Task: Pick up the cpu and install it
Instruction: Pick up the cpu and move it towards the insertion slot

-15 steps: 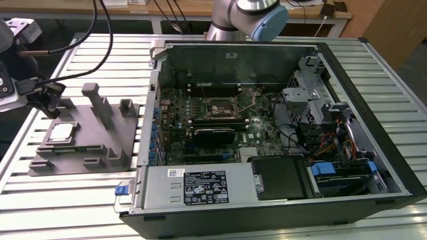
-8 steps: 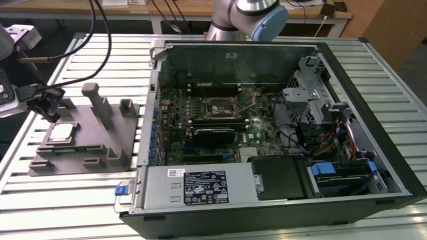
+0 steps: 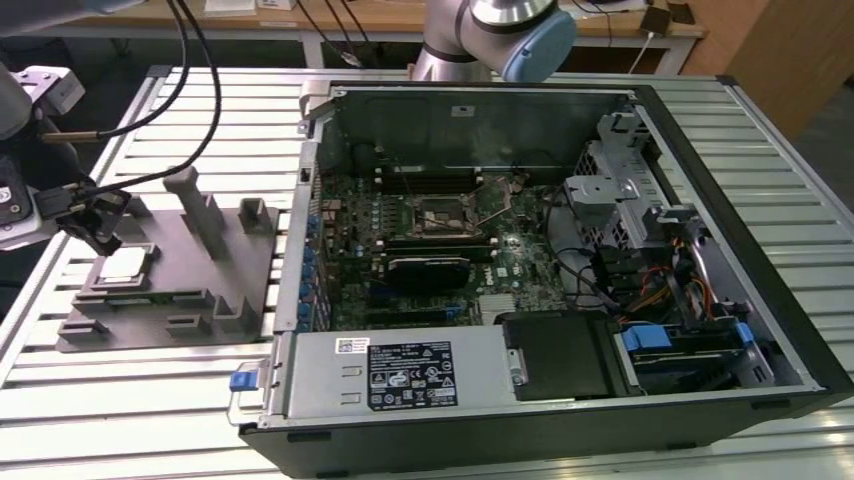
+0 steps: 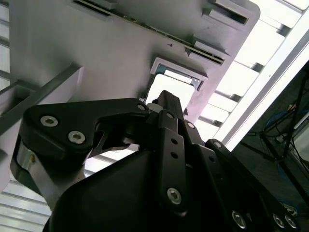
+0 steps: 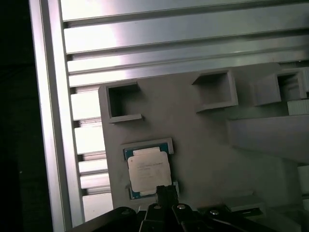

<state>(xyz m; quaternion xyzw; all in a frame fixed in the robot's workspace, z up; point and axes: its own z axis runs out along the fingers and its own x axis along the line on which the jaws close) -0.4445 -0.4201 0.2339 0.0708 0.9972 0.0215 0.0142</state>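
Exterior view: open computer case (image 3: 467, 120) on a slatted table (image 3: 801, 440). A grey fixture (image 3: 180, 275) lies at the exterior view's left, its upright posts (image 3: 200, 215) between chip and case. The gripper (image 3: 102, 238) hangs just above the fixture, fingers together, holding nothing. The cpu (image 3: 124, 265), silver top with a blue-green edge, lies flat in a fixture pocket under the fingertips.

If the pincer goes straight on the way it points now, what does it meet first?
Probably the cpu, lying in its pocket on the grey fixture: in the first wrist view the pincer points at its edge. Depth is unclear; it could catch the pocket rim instead.
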